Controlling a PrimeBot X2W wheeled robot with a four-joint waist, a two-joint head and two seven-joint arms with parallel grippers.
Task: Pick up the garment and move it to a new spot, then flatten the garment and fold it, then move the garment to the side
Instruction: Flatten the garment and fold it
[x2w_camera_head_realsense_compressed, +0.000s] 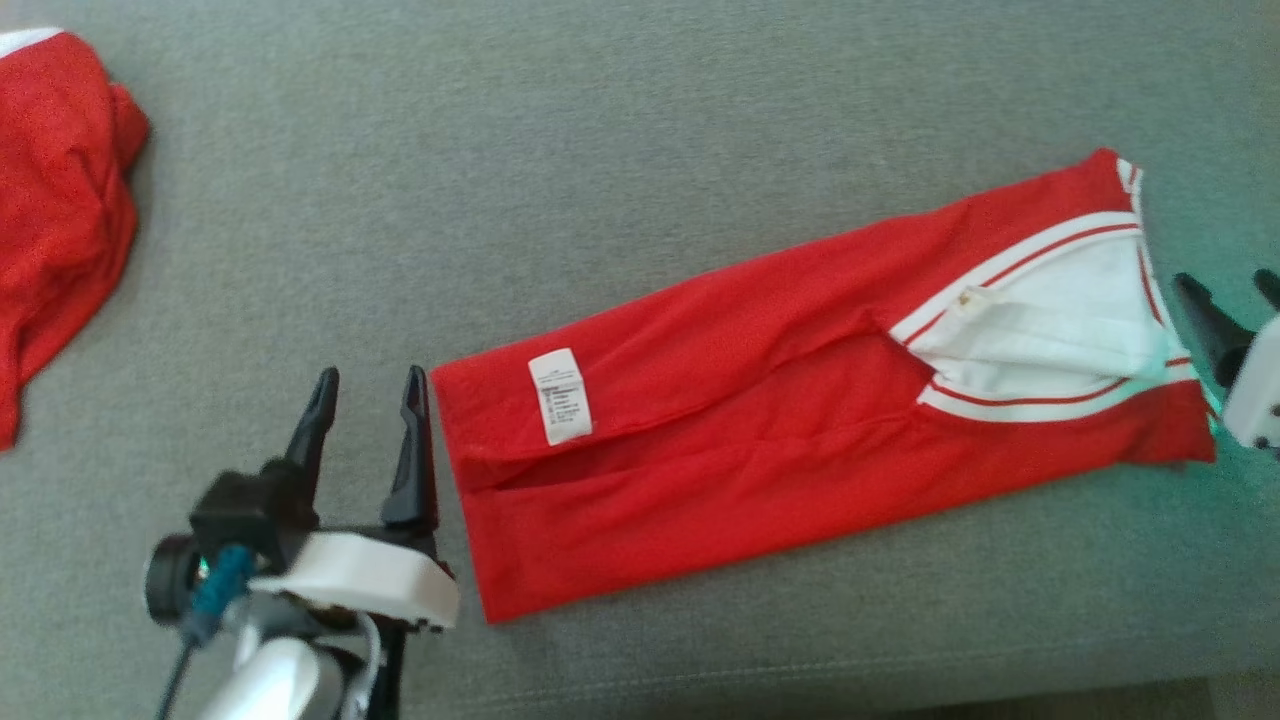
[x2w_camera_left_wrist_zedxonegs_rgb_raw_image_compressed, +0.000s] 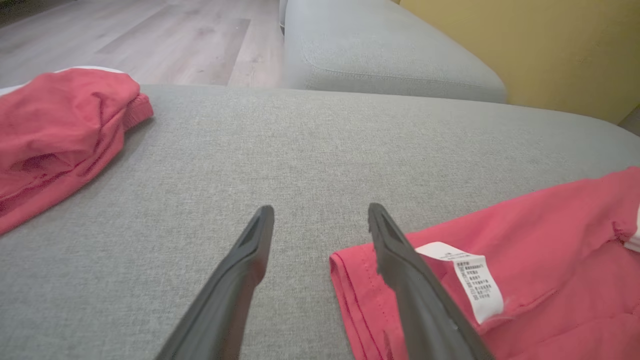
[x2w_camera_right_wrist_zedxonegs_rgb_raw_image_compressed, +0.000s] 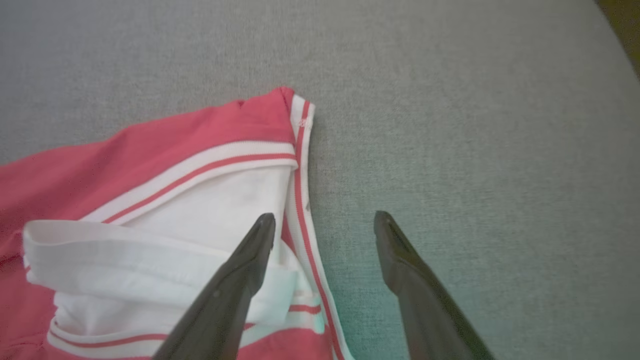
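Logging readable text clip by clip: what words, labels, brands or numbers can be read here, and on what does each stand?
White label on the red garment: several lines of small dark print, too small and blurred to read.
No other word, brand, number or sign is readable.

Red heap (x2w_camera_head_realsense_compressed: 60, 200) cut by left edge; right claw (x2w_camera_head_realsense_compressed: 1226, 282) half cut by right edge; label (x2w_camera_head_realsense_compressed: 560, 397) print unreadable

1. Two red garments are counted: one folded garment (x2w_camera_head_realsense_compressed: 800, 420) and one crumpled garment (x2w_camera_head_realsense_compressed: 60, 200).
2. One white label (x2w_camera_head_realsense_compressed: 560, 397) is counted.
3. Two tools are counted: the left tool (x2w_camera_head_realsense_compressed: 371, 372) and the right tool (x2w_camera_head_realsense_compressed: 1226, 280).
4. Two grey cushions are counted: the near cushion (x2w_camera_left_wrist_zedxonegs_rgb_raw_image_compressed: 300, 150) and the far cushion (x2w_camera_left_wrist_zedxonegs_rgb_raw_image_compressed: 380, 50).
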